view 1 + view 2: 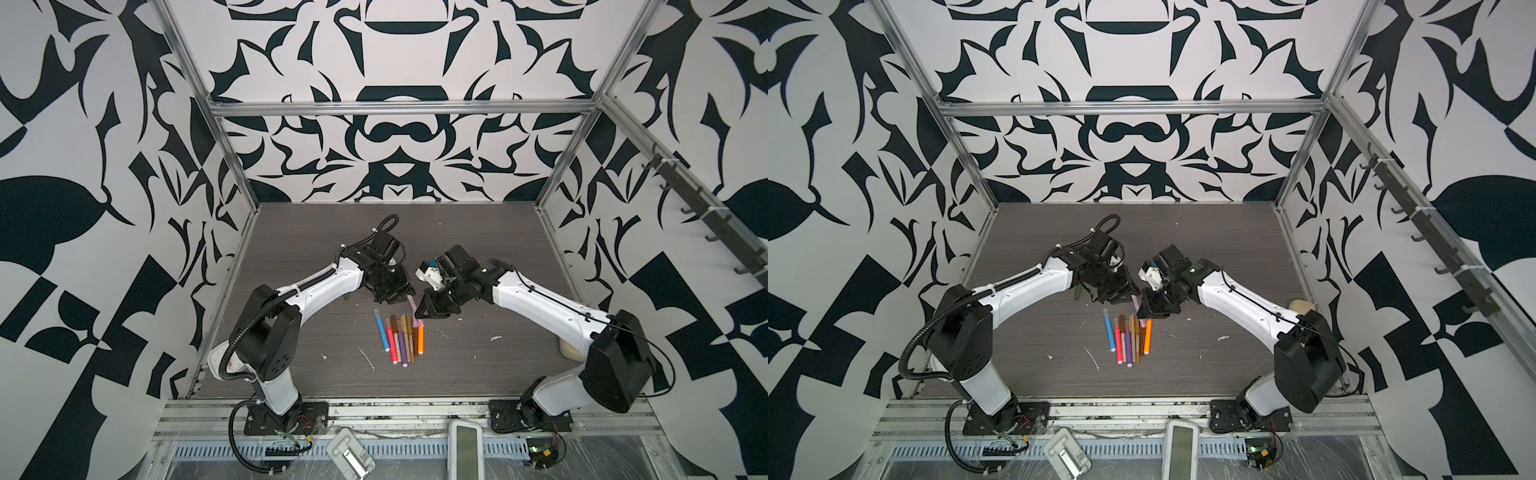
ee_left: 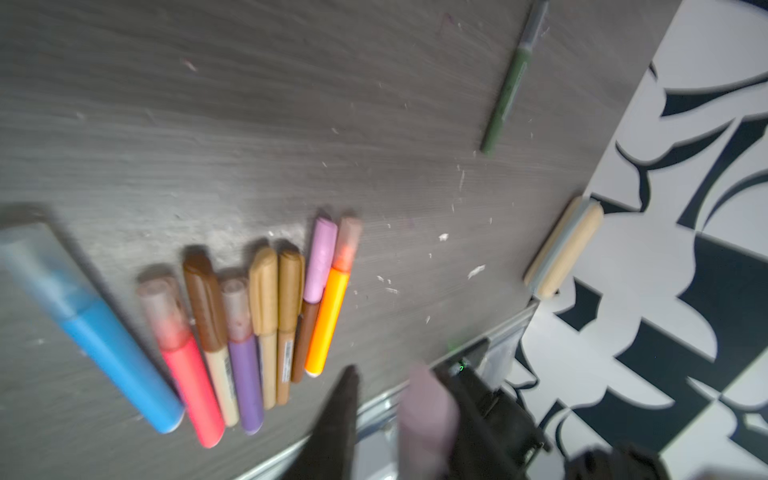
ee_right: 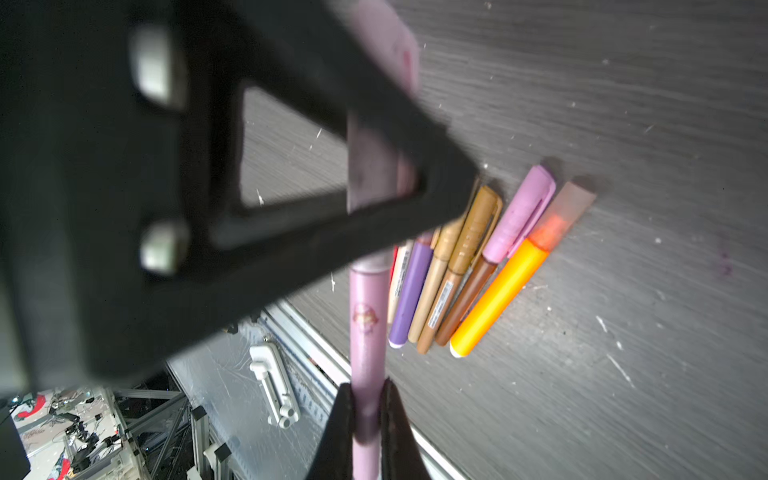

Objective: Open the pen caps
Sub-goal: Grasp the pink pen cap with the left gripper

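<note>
Now the right hand [image 3: 368, 401] is clamped tight on the barrel of the light pink pen [image 3: 368, 316], held above the bench [image 1: 478, 374], and the pen's long axis runs straight toward the left hand [image 2: 405, 382]. That hand's jaws straddle the pink cap [image 2: 427, 419], part open, with a gap beside one finger. The capped pens [image 1: 399, 338] lie in a row close by.

You're in a robotics lab cell: aluminium frame [image 1: 399, 109], black-and-white patterned panels [image 1: 399, 50], a left arm [image 1: 316, 286] and right arm [image 1: 536, 299] mounted along the grey surface [image 1: 478, 365].
</note>
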Robot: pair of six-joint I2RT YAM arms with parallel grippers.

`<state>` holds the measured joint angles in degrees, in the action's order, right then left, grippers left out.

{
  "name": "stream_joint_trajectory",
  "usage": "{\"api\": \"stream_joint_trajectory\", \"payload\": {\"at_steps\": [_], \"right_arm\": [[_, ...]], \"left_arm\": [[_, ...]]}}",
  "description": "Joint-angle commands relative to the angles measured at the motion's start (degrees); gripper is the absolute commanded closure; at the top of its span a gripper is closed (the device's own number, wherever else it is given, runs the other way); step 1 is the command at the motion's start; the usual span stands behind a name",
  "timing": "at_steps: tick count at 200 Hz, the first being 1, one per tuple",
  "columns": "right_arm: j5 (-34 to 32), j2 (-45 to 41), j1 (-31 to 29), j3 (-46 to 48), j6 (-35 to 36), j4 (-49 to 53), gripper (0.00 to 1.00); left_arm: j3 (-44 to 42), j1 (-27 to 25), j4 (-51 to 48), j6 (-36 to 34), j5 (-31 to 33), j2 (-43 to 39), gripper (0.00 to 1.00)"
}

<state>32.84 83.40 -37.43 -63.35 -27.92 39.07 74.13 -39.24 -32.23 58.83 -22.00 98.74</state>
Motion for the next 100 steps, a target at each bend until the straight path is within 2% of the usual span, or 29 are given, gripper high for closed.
{"api": "stream_joint_trajectory", "payload": {"at_steps": [1, 37, 42, 56, 64, 100], "right_arm": [[1.82, -2.85, 0.06, 0.50, 0.96, 0.95, 1.00], [3.99, -3.07, 0.02, 1.04, 1.37, 0.66, 1.00], [4.15, -3.07, 0.05, 1.04, 1.49, 0.72, 1.00], [3.21, -3.10, 0.03, 0.78, 1.99, 1.58, 1.00], [2.30, -3.12, 0.07, 0.54, 2.33, 2.15, 1.00], [0.03, -2.28, 0.34, -0.18, 1.20, 2.44, 0.99]], "left_arm": [[0.62, 0.40, -1.47, -0.01, 2.88, -0.41, 0.60], [2.16, 0.40, -1.60, -0.36, 2.41, 0.98, 0.64], [2.30, 0.40, -1.64, -0.36, 2.28, 1.19, 0.68], [2.71, 0.40, -1.37, -0.63, 1.73, 1.40, 0.91], [2.91, 0.36, -1.18, -0.73, 1.38, 1.60, 1.00], [2.90, 0.34, -0.82, -1.31, 0.74, 1.30, 1.00]]}}
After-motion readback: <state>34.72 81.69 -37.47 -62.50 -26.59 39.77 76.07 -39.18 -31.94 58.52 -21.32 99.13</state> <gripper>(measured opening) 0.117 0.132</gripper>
